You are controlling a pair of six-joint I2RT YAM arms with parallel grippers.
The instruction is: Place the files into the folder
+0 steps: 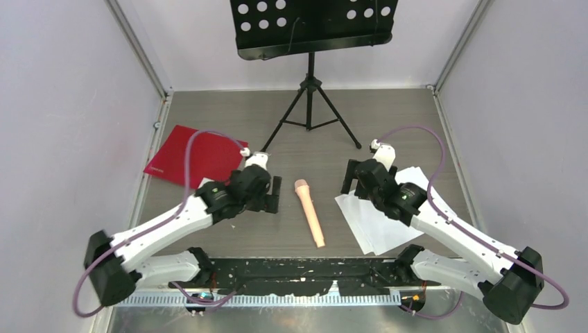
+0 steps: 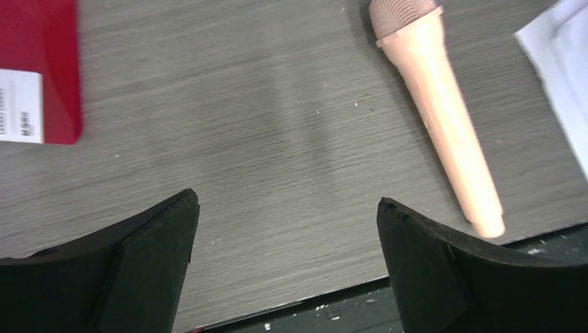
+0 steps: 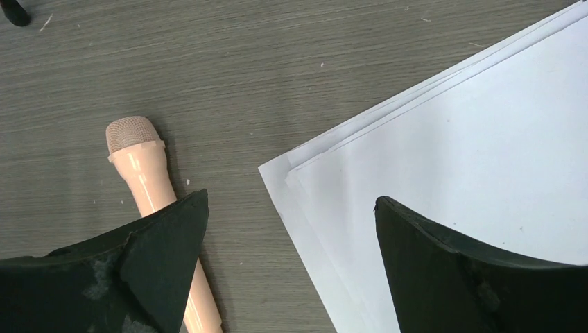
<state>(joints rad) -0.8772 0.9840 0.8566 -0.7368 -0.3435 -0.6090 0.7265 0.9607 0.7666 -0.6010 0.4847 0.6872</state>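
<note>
Grey table (image 1: 416, 118), closed folder (image 1: 208, 159) left, files (image 1: 378, 225) lying right, left tool (image 2: 288, 201), right tool (image 3: 290, 200) agape, empty.

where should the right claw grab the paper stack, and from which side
Probably the corner of the paper stack pointing toward the microphone, approached low from that side: the sheets lie flat and fan apart there, under the open right claw.

Pink microphone (image 1: 309, 211) near black music stand (image 1: 310, 31)
</note>
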